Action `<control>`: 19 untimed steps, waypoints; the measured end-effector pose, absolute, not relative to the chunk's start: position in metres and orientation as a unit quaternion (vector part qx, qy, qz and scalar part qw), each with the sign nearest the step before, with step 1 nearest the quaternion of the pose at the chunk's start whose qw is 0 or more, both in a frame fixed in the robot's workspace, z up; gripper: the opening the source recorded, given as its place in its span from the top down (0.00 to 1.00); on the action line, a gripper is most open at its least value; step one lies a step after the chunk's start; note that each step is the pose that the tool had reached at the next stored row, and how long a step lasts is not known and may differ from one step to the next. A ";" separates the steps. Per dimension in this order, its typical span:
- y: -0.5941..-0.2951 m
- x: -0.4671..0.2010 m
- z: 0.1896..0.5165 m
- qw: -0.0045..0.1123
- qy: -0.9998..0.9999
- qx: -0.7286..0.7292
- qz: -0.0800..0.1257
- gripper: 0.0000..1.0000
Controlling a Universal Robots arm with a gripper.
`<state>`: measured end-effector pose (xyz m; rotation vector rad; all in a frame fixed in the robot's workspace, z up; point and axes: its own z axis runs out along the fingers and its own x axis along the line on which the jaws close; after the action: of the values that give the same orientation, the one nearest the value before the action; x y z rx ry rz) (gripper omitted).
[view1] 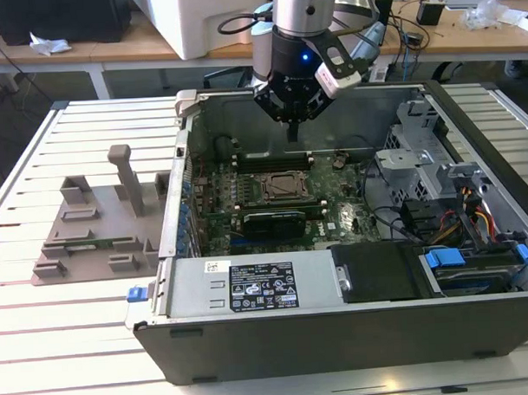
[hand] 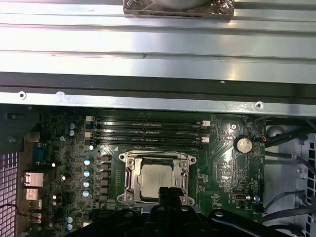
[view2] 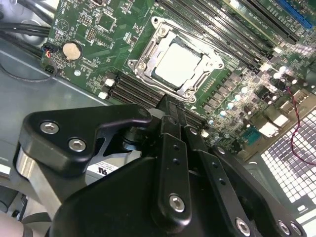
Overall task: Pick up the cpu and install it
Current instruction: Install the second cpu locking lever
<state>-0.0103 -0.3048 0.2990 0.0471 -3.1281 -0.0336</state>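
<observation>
Slatted pale aluminium worktable (view1: 43,318) in front; behind it a cluttered long light wooden bench (view1: 146,47) on white legs.

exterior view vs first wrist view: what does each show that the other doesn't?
Exterior view alone: the whole open computer case on the slatted table, the grey fixture plate at that view's left, the arm with its tool above the motherboard.

First wrist view alone: the cpu lying in its socket frame, pale metal top exposed, and a coin cell.

Both: the green motherboard and its memory slots.
</observation>
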 end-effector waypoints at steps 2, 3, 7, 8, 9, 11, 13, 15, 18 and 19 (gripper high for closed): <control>-0.305 -0.010 0.299 0.006 -1.000 0.015 -0.011 0.89; -0.305 -0.010 0.299 0.006 -1.000 0.015 -0.011 0.89; -0.310 -0.010 0.299 0.006 -1.000 0.015 -0.011 0.89; -0.311 -0.010 0.299 0.007 -1.000 0.015 -0.011 0.89; -0.315 -0.010 0.299 0.006 -1.000 0.015 -0.011 0.89; -0.322 -0.010 0.299 0.006 -1.000 0.015 -0.012 0.89; -0.331 -0.010 0.299 0.006 -1.000 0.015 -0.012 0.89; -0.334 -0.010 0.299 0.006 -1.000 0.015 -0.012 0.89; -0.340 -0.010 0.299 0.006 -1.000 0.015 -0.013 0.89; -0.342 -0.010 0.299 0.006 -1.000 0.015 -0.013 0.89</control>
<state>-0.0103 -0.3419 0.2989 0.0472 -3.1281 -0.0405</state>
